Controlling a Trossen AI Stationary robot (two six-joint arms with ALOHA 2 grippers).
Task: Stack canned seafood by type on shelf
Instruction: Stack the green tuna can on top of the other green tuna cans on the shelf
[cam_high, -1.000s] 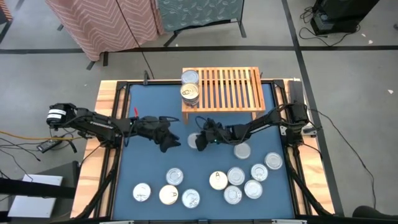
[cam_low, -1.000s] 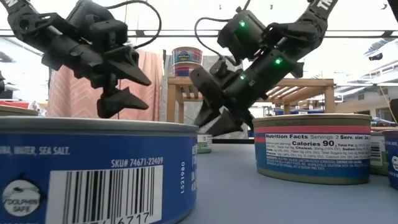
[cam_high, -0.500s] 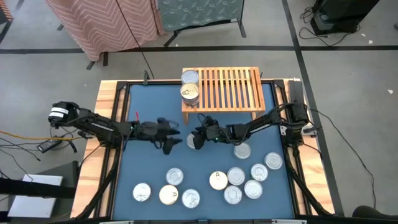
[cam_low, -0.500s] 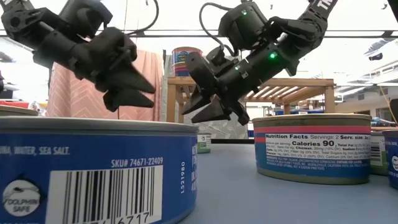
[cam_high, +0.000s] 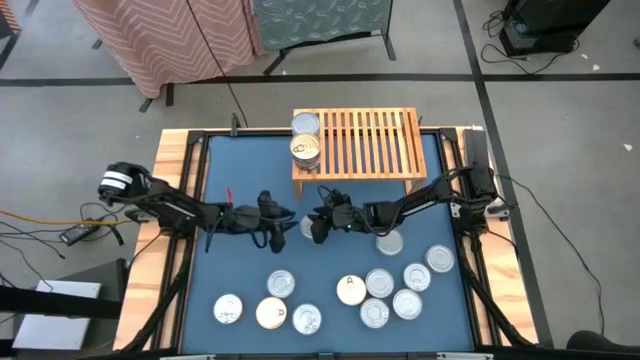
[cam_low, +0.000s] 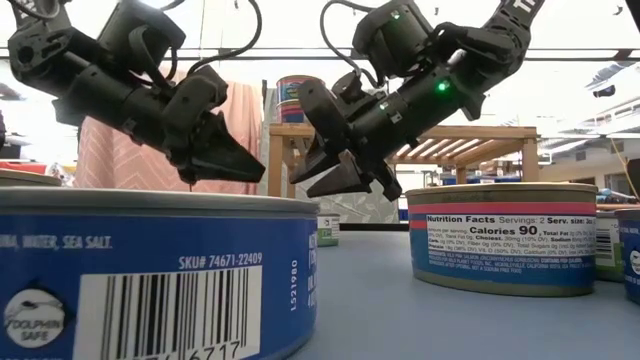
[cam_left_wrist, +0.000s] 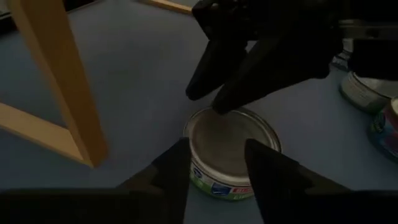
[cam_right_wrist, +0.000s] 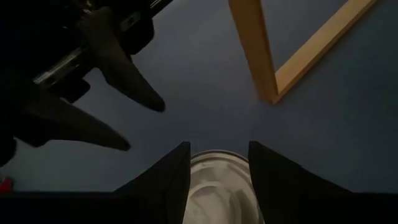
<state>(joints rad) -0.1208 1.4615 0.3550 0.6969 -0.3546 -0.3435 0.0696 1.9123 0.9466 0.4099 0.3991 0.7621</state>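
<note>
Silver-topped flat tin (cam_left_wrist: 233, 152) between both grippers: left gripper (cam_high: 278, 218) moved in and narrowed, right gripper (cam_high: 313, 226) half-open above it.

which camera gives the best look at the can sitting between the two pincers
The left wrist view: the small round silver-topped can shows its whole lid and label edge. The right wrist view catches only part of its lid, the high view a sliver between the arms, the low view a bit of its label.

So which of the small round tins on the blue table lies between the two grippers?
The silver-topped round tin in front of the light-wood slatted shelf. It lies alone at mid-table between both grippers, while the other loose tins cluster along the near edge.
</note>
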